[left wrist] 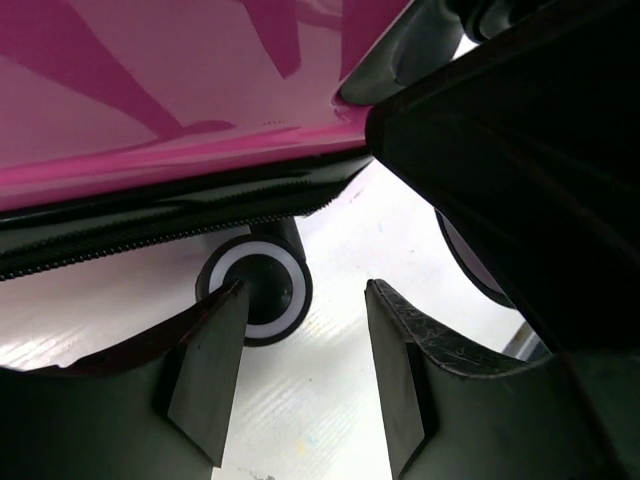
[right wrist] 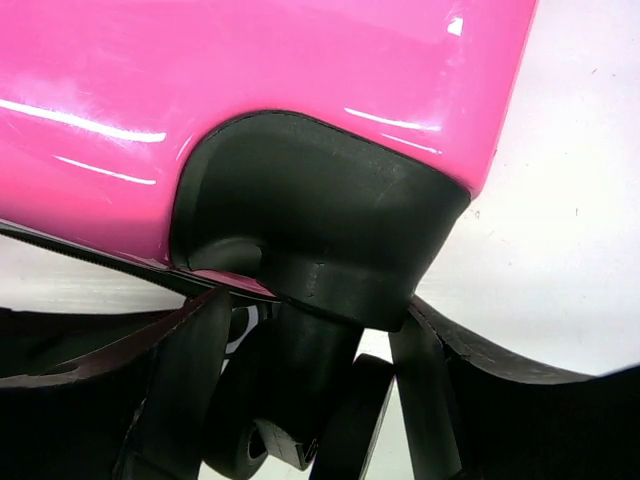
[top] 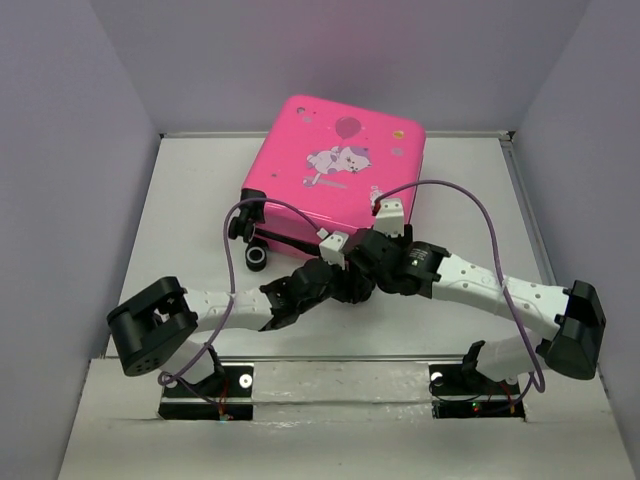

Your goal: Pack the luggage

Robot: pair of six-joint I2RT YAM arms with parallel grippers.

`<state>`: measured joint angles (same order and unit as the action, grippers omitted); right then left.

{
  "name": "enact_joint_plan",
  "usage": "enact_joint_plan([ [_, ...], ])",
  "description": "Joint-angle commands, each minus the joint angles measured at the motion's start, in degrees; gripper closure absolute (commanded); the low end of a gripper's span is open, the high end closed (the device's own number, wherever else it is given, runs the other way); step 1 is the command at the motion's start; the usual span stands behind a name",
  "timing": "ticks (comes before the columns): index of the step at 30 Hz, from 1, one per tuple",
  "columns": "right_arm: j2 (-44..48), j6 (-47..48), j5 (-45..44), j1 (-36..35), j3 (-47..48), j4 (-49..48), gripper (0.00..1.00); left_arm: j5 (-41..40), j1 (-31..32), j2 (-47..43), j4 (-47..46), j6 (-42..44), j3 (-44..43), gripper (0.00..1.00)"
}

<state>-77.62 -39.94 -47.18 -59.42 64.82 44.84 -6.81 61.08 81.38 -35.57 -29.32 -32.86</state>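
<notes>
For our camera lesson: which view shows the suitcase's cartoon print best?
The top view: the suitcase lies flat, cartoon print in plain sight. The left wrist view shows only pink shell, zip and a wheel; the right wrist view, pink shell and a black wheel mount.

Pink luggage (top: 340, 160) is seen lying flat and closed on the white worktop (top: 180, 220), print side up, with black wheels (top: 258, 256) shown at its near left corner. The left arm (top: 230, 305) and the right arm (top: 480, 285) are stretched inward and brought together at the near edge of the luggage, each looped by a purple cable (top: 235, 250). The jaws are hidden beneath the wrists.
</notes>
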Motion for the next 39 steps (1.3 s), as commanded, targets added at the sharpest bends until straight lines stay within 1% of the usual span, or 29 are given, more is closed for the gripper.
enact_joint_plan([
  [1, 0.8, 0.7, -0.5, 0.4, 1.3, 2.8, 0.85, -5.1, 1.7, 1.9, -9.4, 2.4, -3.4, 0.39],
  [3, 1.6, 0.9, -0.1, 0.4, 1.4, 2.8, 0.91, -8.6, 1.9, 2.9, -10.3, 2.7, -3.9, 0.4],
  [7, 3.1, 2.4, 2.7, 0.4, 0.9, 0.6, 0.93, -12.0, 2.4, 6.0, -12.1, 2.8, -5.5, 0.41],
  [9, 3.8, 3.0, 3.8, 0.4, -0.1, -1.2, 0.93, -13.3, 3.3, 7.3, -14.3, 3.0, -6.0, 0.44],
  [10, 4.2, 3.4, 5.3, 0.4, -0.5, -3.1, 0.93, -14.0, 4.0, 8.9, -14.8, 3.1, -7.0, 0.51],
  [11, 4.4, 3.7, 6.0, 0.4, -0.8, -3.8, 0.93, -16.9, 5.4, 9.7, -15.2, 3.4, -7.7, 0.54],
  [13, 4.3, 4.1, 7.5, 0.4, -0.8, -5.4, 0.93, -20.6, 6.6, 12.3, -15.2, 3.2, -9.8, 0.56],
  [15, 4.4, 4.6, 9.0, 0.4, -0.8, -6.5, 0.93, -25.9, 7.2, 13.8, -15.2, 2.1, -11.0, 0.55],
  [17, 4.8, 5.1, 10.7, 0.4, -1.0, -7.8, 0.93, -31.3, 8.0, 15.8, -15.3, 0.5, -12.4, 0.5],
  [19, 5.2, 5.6, 12.5, 0.4, -1.4, -9.1, 0.93, -32.7, 8.2, 17.3, -16.3, 0.0, -12.9, 0.44],
  [21, 5.8, 6.2, 13.7, 0.4, -1.9, -10.3, 0.93, -33.2, 8.3, 18.3, -19.1, 0.3, -13.0, 0.42],
  [22, 6.1, 6.5, 14.1, 0.4, -2.1, -10.7, 0.93, -33.5, 8.5, 18.5, -19.8, 0.3, -12.9, 0.41],
  [24, 6.5, 6.8, 15.4, 0.4, -3.2, -11.7, 0.93, -36.8, 9.2, 18.7, -22.4, 0.2, -12.8, 0.42],
  [27, 6.6, 7.1, 16.6, 0.4, -4.2, -13.5, 0.93, -38.7, 11.0, 19.1, -26.4, 1.8, -12.7, 0.42],
  [29, 6.8, 7.3, 16.6, 0.4, -4.1, -13.6, 0.93, -39.1, 12.6, 18.7, -28.6, 4.3, -12.1, 0.44],
  [31, 7.6, 7.4, 16.0, 0.4, -4.1, -13.6, 0.93, -38.8, 12.9, 17.2, -28.6, 4.0, -10.4, 0.45],
  [33, 9.1, 7.3, 15.1, 0.4, -4.6, -13.6, 0.93, -35.9, 13.0, 15.0, -28.8, 3.0, -8.2, 0.43],
  [35, 12.0, 7.7, 13.7, 0.4, -5.2, -13.4, 0.93, -31.8, 13.2, 10.7, -28.0, 3.4, -4.5, 0.36],
  [36, 13.2, 7.9, 12.6, 0.4, -5.9, -13.2, 0.93, -30.2, 13.3, 8.8, -26.9, 3.4, -3.4, 0.28],
  [37, 14.3, 8.0, 11.9, 0.4, -5.9, -13.0, 0.93, -28.9, 13.3, 7.1, -25.5, 3.2, -2.5, 0.25],
  [38, 15.4, 8.0, 11.1, 0.4, -6.8, -12.2, 0.93, -27.7, 13.3, 3.2, -23.8, 2.6, -0.8, 0.22],
  [39, 17.1, 7.9, 10.4, 0.9, -7.2, -11.6, 0.93, -25.9, 13.3, 1.2, -20.1, 2.3, -0.1, 0.2],
])
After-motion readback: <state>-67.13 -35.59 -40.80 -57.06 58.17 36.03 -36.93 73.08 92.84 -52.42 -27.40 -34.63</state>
